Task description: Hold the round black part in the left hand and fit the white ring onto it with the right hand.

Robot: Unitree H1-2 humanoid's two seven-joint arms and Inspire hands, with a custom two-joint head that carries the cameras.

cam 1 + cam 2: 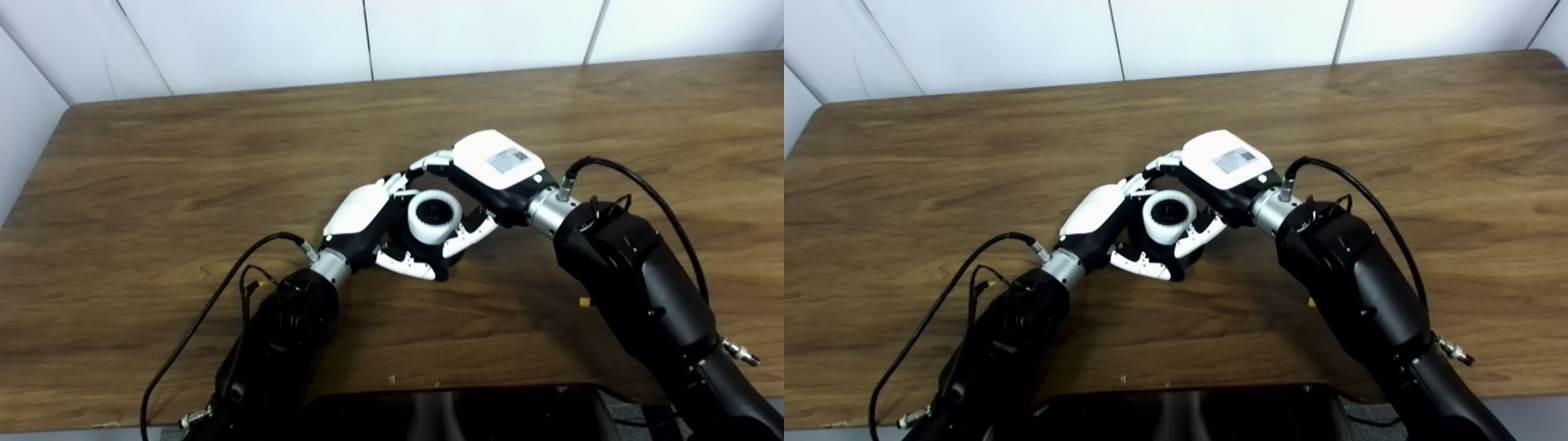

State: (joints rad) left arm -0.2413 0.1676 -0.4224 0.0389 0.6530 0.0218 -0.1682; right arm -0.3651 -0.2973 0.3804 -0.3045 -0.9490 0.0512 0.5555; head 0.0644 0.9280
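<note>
Fitting is the step in hand: the left hand grips the round black part low over the brown wooden table, while the right hand lets go of the thick white ring around it. Next, I judge, calls for pressing it square and fully seated.

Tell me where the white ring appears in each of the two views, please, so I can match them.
Left eye view: the white ring is just right of centre, between both hands.
Right eye view: it sits almost at centre, slightly left.
Shared landmark: the label on the back of the right hand, up and right of the ring.
</note>
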